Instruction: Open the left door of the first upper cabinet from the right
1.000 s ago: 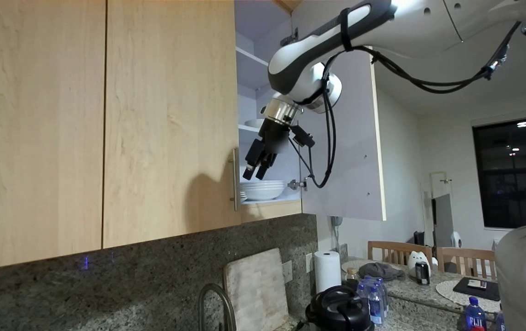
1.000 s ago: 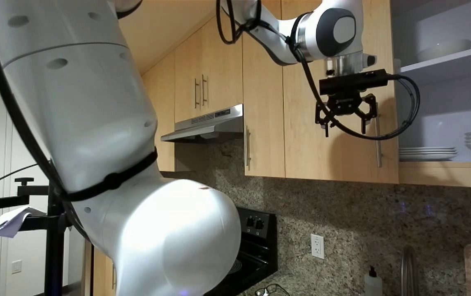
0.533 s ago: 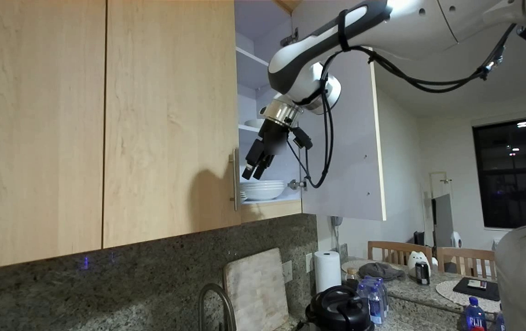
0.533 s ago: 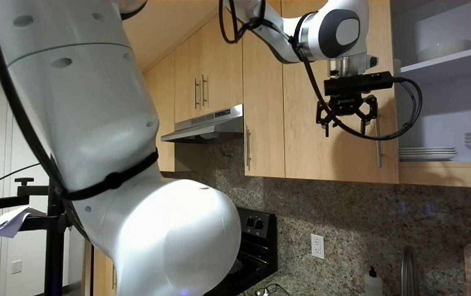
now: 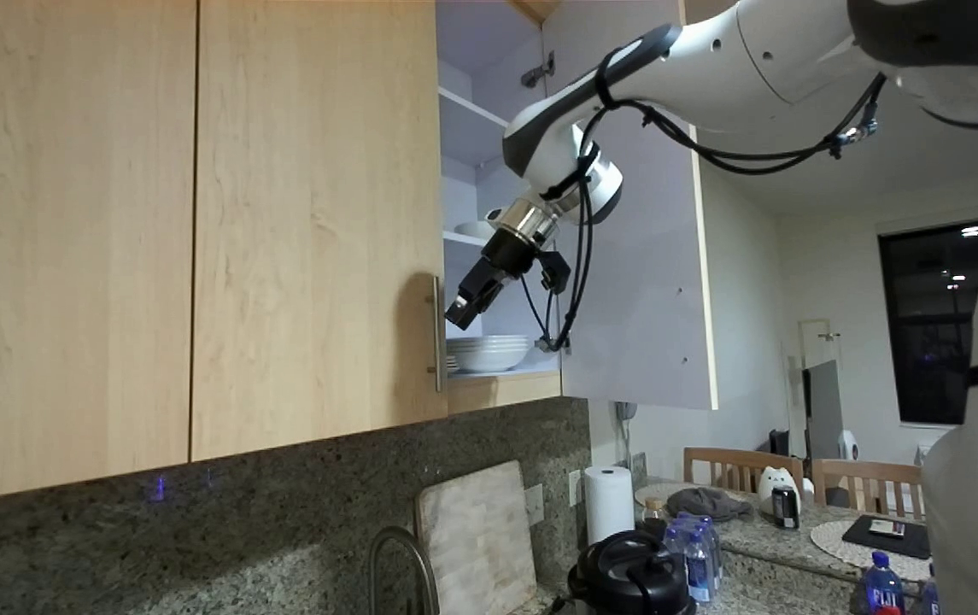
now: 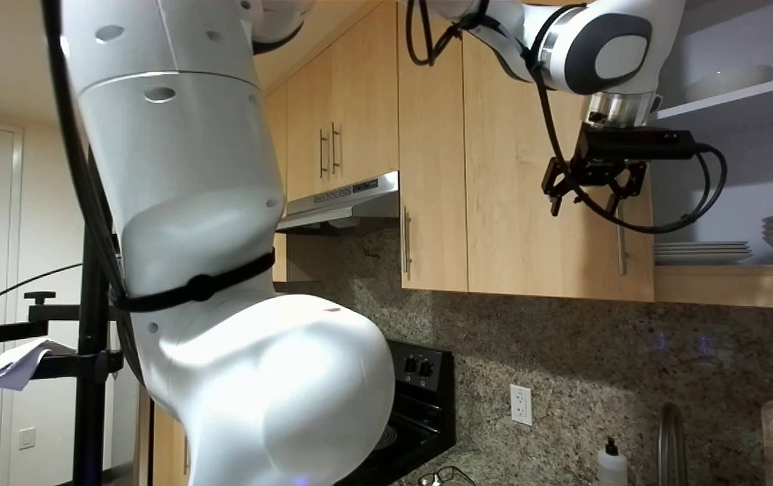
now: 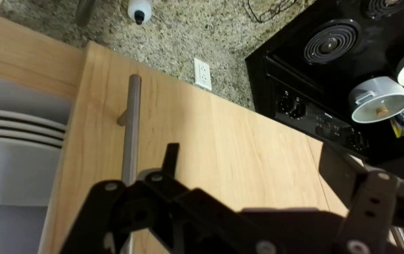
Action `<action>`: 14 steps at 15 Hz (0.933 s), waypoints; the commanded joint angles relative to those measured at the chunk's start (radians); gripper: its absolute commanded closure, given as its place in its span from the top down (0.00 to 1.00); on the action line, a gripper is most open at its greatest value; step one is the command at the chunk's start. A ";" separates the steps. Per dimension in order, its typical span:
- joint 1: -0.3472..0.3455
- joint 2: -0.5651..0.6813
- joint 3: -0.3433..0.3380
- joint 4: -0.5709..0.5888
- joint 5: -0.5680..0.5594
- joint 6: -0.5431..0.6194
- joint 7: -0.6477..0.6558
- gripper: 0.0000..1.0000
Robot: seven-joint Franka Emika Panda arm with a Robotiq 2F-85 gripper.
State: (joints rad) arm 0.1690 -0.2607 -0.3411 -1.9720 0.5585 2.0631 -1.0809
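Note:
The left door [image 5: 309, 213] is a light maple panel, closed, in both exterior views. Its slim steel bar handle [image 5: 438, 333] runs vertically along the free edge. In the wrist view the handle [image 7: 133, 123] lies left of my gripper [image 7: 249, 148], outside the spread fingers. Only air is between the fingertips, with the door's face behind. In an exterior view the gripper [image 6: 583, 208] hangs before the door [image 6: 508, 236], partly hiding the handle's top. The first upper cabinet [image 5: 506, 389] shows its pale interior on the handle side. Contact with the handle is not visible.
The cabinet's pale right-hand door [image 5: 642, 282] stands swung out beside the arm. White bowls [image 5: 489, 352] and plates [image 6: 700, 253] sit on the lowest shelf, close to the gripper. Below are a faucet [image 5: 403, 547], a cutting board [image 5: 476, 538] and a black pot [image 5: 629, 572].
My gripper has shifted toward the handle edge and tilted, its fingers pointing more sideways at the door. The arm's upper links swung along with it. The door has stayed still.

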 commanded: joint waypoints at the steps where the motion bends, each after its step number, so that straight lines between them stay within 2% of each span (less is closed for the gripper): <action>1: -0.055 0.065 0.024 0.043 0.180 0.020 -0.106 1.00; 4: -0.097 0.089 0.058 0.030 0.322 0.102 -0.124 1.00; 8: -0.146 0.122 0.087 0.033 0.459 0.136 -0.156 1.00; 14: -0.196 0.150 0.130 0.038 0.549 0.133 -0.193 1.00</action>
State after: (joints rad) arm 0.0071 -0.1279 -0.2461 -1.9427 1.0561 2.1759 -1.2204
